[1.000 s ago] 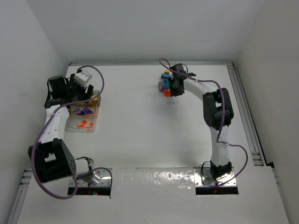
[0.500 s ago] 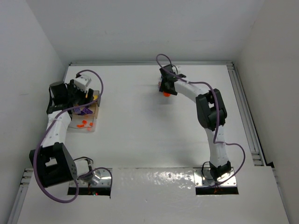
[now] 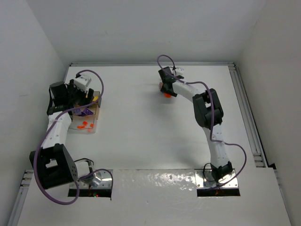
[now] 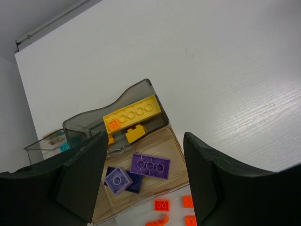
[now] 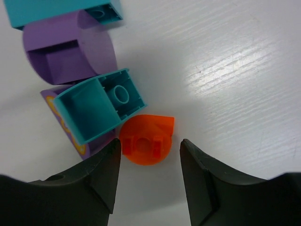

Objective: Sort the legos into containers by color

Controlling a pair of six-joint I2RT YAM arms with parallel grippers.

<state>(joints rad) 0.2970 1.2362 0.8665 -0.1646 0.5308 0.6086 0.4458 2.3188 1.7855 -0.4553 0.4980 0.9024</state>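
Between the parted jaws of the right claw (image 5: 149,157) an orange lego (image 5: 146,140) is straddled, ungripped. The teal brick (image 5: 96,109) just beside one jaw could be snagged on closing.

Left arm (image 3: 55,126) sat bent out sideways, left gripper (image 4: 144,150) spread wide; right arm (image 3: 209,110) lay stretched far forward, right gripper (image 5: 149,148) parted.

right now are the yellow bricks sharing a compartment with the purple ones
No: the yellow bricks lie in the grey-walled compartment, the purple bricks in the tan-edged one beside it.
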